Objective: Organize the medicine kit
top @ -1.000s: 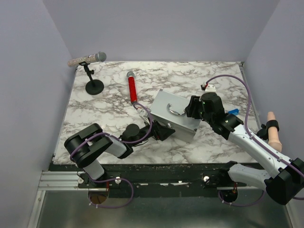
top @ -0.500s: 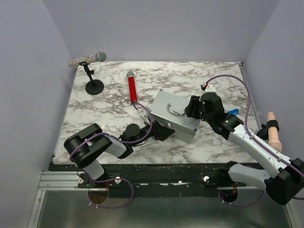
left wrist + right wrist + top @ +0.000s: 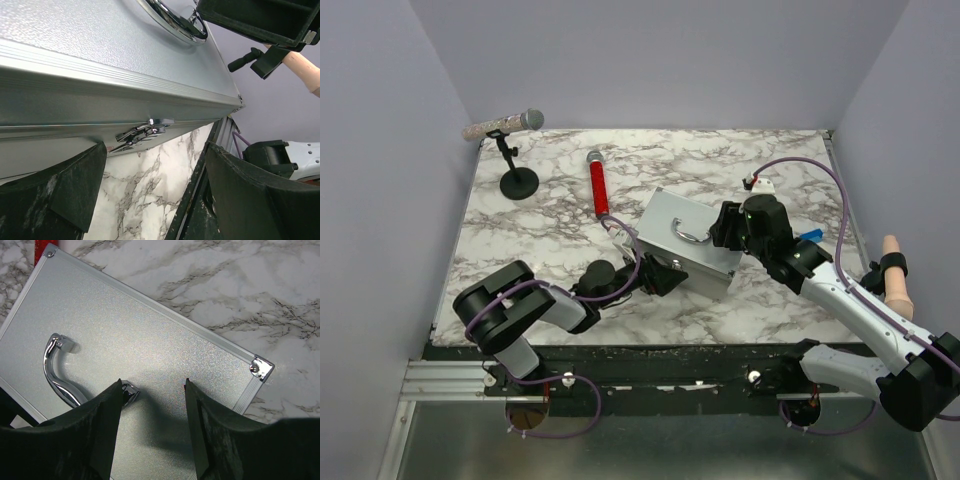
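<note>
Here's the medicine kit, sitting mid-table, turned at an angle, lid down and its silver handle on top. The left gripper is low at the kit's near-left side, fingers spread wide apart. Between them you see the kit's side wall and its small metal latch, and nothing is gripped. Whether they touch the wall, I can't tell.

On the other side, the right gripper hangs over the lid at the kit's right end, just beside one foot of the handle. Its fingers are apart too, with the lid and that foot showing between them.

Behind the kit, near its far-left corner, lies a red microphone. Well off to the far left of the kit, another microphone sits on a black stand. A small blue thing peeks out to the right of the kit.
</note>
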Controlling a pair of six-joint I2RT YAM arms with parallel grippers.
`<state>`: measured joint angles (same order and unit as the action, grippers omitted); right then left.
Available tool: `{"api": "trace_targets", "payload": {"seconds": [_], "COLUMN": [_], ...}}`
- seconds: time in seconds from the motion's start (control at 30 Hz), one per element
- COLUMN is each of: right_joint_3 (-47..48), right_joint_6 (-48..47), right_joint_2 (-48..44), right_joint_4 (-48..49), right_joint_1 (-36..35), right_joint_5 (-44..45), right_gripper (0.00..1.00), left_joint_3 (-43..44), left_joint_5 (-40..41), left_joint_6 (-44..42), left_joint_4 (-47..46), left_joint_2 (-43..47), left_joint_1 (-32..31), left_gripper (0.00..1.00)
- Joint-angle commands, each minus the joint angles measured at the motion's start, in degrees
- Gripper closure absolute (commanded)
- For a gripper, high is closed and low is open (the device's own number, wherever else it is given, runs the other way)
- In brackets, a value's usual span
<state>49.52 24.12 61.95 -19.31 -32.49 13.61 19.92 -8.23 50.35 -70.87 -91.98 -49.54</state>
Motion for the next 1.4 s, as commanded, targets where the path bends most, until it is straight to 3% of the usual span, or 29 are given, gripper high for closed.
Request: {"api": "trace_targets", "payload": {"seconds": [0.0, 0.43, 0.93, 1.37], "right_joint_3": [-0.91, -1.09, -1.18, -1.44], "right_joint_6": [-0.30, -0.04, -0.04, 0.05], "right_joint_2": [-0.43, -0.34, -0.26, -0.60], "right_joint_4": [1.29, 1.64, 1.56, 1.64], "right_joint_1": [0.41, 0.50, 0.41, 0.41], "right_joint_5": [-0.95, -1.56, -1.56, -1.65], "right_gripper": [0.39, 0.38, 0.38, 0.38], "left_joint_3": [1.35, 2.05, 0.82, 2.67], "left_joint_5": [0.41, -1.35, 2.69, -1.61], "left_joint_6": [-0.87, -2.27, -6.31, -5.00], "left_joint_4": [-3.48, -3.84, -1.64, -5.68], "left_joint_2": [-1.62, -1.80, -1.27, -0.65], "left_joint_1": [-0.21, -1.44, -2.58, -3.11], "left_gripper": [0.10, 0.10, 0.10, 0.11]}}
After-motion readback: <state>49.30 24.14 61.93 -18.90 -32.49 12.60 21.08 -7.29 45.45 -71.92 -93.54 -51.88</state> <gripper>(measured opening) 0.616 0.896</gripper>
